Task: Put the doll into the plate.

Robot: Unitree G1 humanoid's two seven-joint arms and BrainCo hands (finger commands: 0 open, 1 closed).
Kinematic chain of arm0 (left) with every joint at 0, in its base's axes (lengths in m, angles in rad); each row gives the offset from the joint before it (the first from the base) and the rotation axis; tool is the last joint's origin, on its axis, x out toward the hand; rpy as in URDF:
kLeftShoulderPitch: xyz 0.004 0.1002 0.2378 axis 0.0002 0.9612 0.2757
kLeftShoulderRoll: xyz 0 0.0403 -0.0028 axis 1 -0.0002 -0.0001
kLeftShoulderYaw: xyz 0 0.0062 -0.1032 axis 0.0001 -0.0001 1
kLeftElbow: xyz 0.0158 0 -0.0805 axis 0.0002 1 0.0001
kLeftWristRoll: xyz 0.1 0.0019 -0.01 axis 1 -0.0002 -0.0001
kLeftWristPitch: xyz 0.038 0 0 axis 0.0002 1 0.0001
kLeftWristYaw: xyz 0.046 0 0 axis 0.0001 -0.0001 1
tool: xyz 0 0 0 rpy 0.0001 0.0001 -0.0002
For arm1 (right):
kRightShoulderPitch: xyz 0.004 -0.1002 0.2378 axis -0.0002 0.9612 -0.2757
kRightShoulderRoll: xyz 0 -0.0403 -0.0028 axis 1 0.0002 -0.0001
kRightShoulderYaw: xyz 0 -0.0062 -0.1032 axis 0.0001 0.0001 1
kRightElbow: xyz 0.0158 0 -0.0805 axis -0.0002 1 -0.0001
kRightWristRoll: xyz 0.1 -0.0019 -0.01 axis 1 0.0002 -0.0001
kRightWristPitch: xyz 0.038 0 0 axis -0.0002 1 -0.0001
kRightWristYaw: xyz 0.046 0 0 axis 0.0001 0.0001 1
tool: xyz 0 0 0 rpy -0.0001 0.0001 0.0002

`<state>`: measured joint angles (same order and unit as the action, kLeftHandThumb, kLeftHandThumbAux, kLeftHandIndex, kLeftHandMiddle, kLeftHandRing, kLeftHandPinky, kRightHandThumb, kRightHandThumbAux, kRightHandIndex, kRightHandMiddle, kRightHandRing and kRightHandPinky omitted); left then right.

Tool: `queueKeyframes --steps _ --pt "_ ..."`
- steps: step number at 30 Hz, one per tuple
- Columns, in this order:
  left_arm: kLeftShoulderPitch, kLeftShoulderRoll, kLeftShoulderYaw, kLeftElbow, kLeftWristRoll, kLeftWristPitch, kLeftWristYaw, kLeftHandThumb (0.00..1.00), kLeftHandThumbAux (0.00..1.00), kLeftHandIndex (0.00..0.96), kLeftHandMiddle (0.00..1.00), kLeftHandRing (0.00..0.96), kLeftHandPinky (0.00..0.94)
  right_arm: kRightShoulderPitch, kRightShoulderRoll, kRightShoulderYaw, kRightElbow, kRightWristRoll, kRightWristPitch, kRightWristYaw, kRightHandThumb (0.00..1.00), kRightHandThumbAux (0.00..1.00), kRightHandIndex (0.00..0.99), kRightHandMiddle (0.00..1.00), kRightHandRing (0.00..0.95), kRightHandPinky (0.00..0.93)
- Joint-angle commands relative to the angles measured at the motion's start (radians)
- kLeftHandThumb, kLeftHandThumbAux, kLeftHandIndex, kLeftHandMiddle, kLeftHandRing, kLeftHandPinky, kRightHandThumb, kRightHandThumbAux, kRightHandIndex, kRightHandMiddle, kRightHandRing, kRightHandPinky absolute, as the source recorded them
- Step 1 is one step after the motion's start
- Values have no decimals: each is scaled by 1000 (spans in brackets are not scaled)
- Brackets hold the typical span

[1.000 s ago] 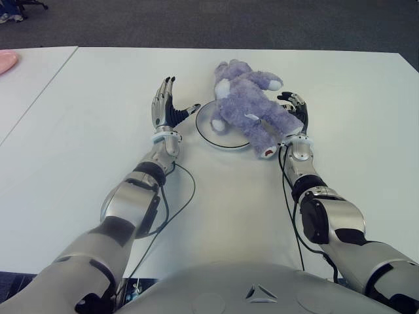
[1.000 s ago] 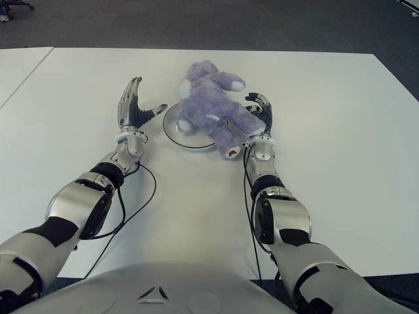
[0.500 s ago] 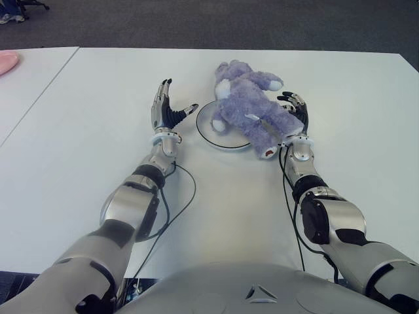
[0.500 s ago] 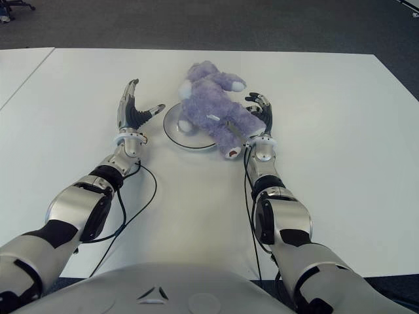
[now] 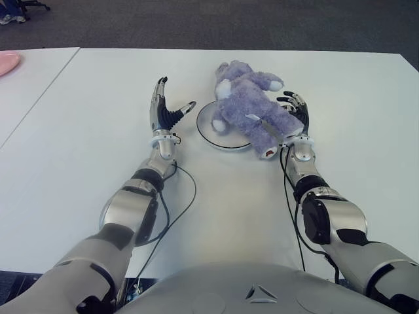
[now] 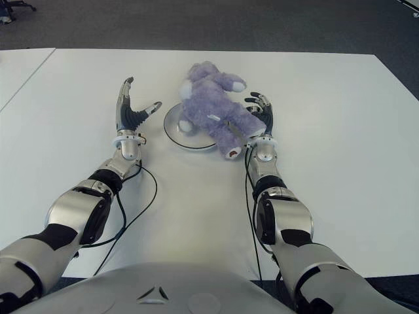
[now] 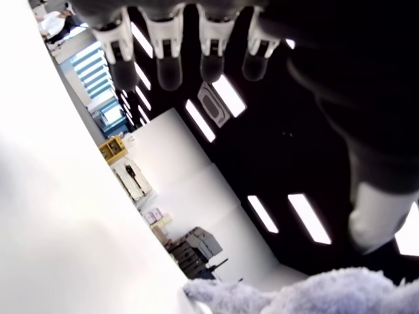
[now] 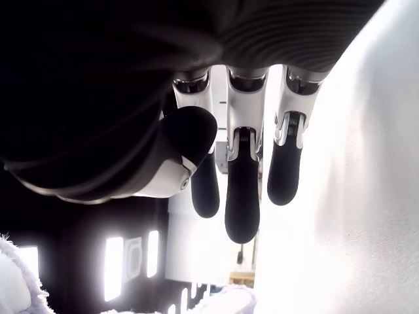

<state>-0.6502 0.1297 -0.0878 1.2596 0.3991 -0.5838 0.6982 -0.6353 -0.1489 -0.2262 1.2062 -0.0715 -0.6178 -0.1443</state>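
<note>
Across the far-right part of the plate (image 5: 211, 127) lies the doll (image 5: 251, 106) — a purple plush bear, sprawled with its head toward the far side of the table (image 5: 91, 111) and its feet toward the robot; its long axis runs on a slant, head up and left, legs down and right; the trunk covers the plate's right half, while the legs and one white-soled foot hang past the rim onto bare table, so by my reading it is only partly in the plate; the near-left arc of the rim shows uncovered.

Just beside the doll's legs, on their right, stands the right robot hand (image 5: 296, 112); its fingers (image 8: 241, 186) are extended and only loosely bent, holding nothing, with the palm turned toward the plush; whether it touches the fur I cannot tell; the doll lies to its left and slightly ahead, so this is the nearer hand, and a sideways nudge toward the plate's middle looks like what the next move calls for.

On the plate's other side, a little apart from the rim, the left robot hand (image 5: 163, 111) is raised with fingers (image 7: 165, 55) straight and thumb spread — empty, palm facing the doll; it could act as a stop against overshoot.

Nothing stands between either hand and the doll; a pink object (image 5: 8, 63) sits at the far-left edge, well apart; dark floor lies beyond the table.
</note>
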Motion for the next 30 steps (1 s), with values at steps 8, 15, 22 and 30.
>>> queueKeyframes --steps 8,15,22,30 --pt "235 -120 236 96 -302 25 -498 0 400 0 26 42 69 241 20 -10 145 3 98 1 1000 708 236 336 498 357" --pt "223 -157 467 87 -571 130 -851 0 392 0 44 49 81 239 19 -7 145 0 98 -5 1000 708 238 329 499 356" --pt "214 -152 503 92 -605 184 -898 0 411 0 49 53 86 238 19 -6 145 0 99 -2 1000 706 232 328 486 367" --pt "210 -144 490 93 -580 189 -897 0 434 0 53 52 72 237 20 -6 145 0 100 -1 1000 708 229 335 493 360"
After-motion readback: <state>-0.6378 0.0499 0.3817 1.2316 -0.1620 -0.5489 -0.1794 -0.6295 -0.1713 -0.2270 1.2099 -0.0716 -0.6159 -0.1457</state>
